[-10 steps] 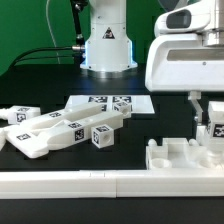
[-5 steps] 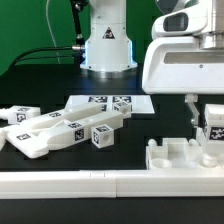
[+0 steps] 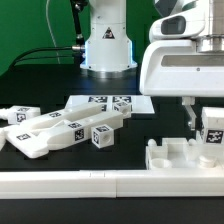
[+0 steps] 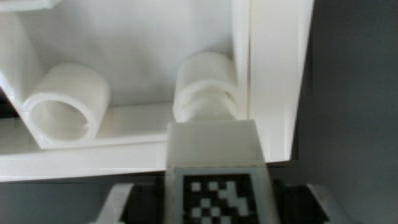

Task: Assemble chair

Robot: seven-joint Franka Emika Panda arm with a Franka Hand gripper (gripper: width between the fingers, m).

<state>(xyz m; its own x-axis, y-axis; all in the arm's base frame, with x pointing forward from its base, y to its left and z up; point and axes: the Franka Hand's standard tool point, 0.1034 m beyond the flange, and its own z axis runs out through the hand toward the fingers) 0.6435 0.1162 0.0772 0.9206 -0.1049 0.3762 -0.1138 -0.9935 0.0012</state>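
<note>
**Change noted.** Over the last second the arm's housing drifts a little toward the exterior view's left. The claw (image 3: 207, 128) stays clenched on a tagged chair part (image 3: 213, 130) and keeps it poised just above the seat block's (image 3: 180, 158) end at the exterior view's right. In the wrist view the part hangs over the block's rounded sockets. Whether it already touches them cannot be told.

**Meaning for the task.** Judged an alignment step: the part is being lined up for seating and is not yet inserted.

**Other chair stock.** Loose chair parts (image 3: 55, 130) lie heaped at the exterior view's left, well apart from the seat block.

**Surface.** The bench (image 3: 150, 125) is black. The seat block sits against a long border rail (image 3: 90, 185) at the front. The marker board (image 3: 105, 103) lies flat behind the heap.

**Room.** A green backdrop (image 3: 30, 30) is behind, with the arm's base (image 3: 107, 45) at the rear centre.
</note>
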